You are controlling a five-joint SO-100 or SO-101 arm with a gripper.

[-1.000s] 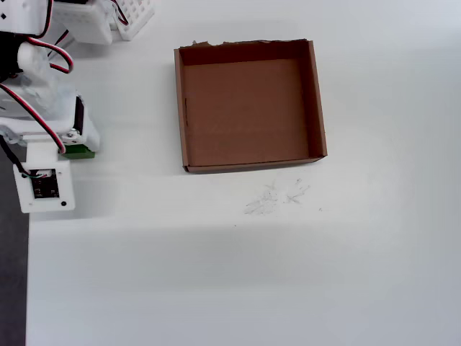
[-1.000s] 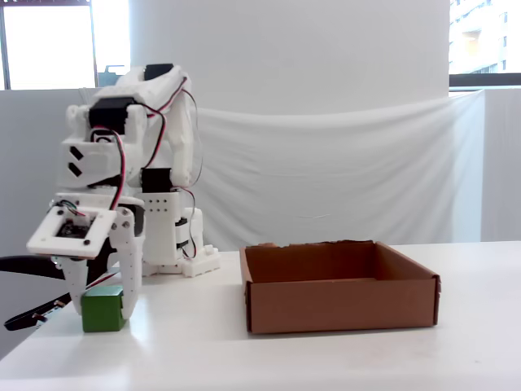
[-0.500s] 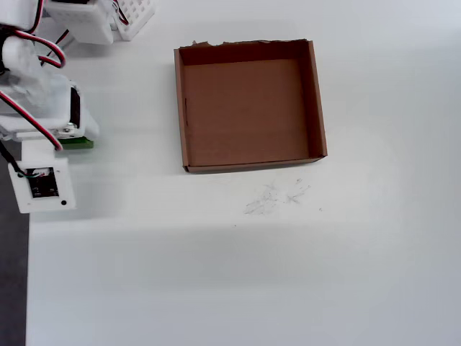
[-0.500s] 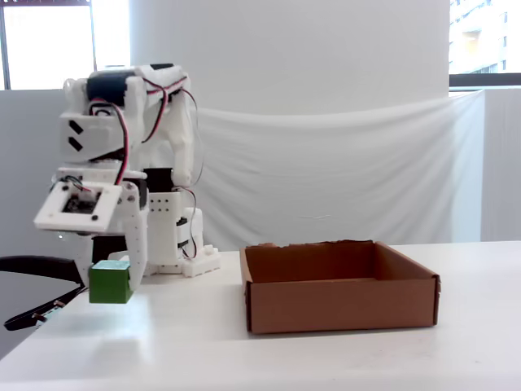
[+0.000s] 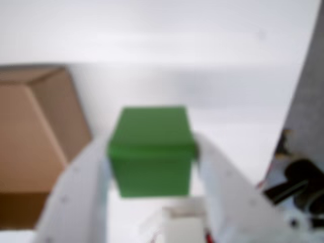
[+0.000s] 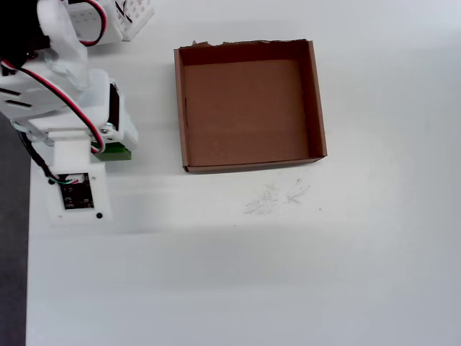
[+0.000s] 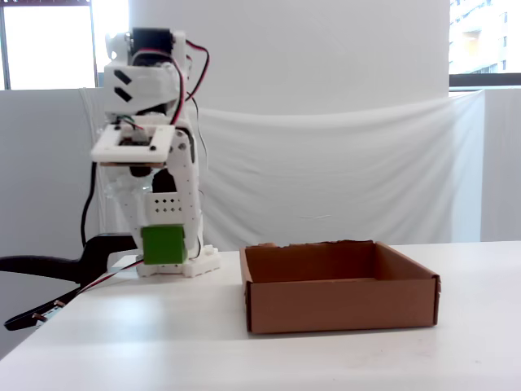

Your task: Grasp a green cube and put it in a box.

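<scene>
In the fixed view my gripper [image 7: 164,244] hangs at the left, clamped on the green cube [image 7: 163,243], which I hold clear above the table [image 7: 179,342]. In the wrist view one white finger [image 5: 81,187] presses each side face of the cube. The box [image 7: 340,305] lies to my right, empty, and its near wall stands lower than the cube, so I judge a level carry rightward should clear it. In the overhead view the cube [image 6: 115,153] shows only as a green sliver under my wrist, left of the box's left wall [image 6: 179,108]. Nothing lies between them; the white slotted base of my arm sits well behind.
</scene>
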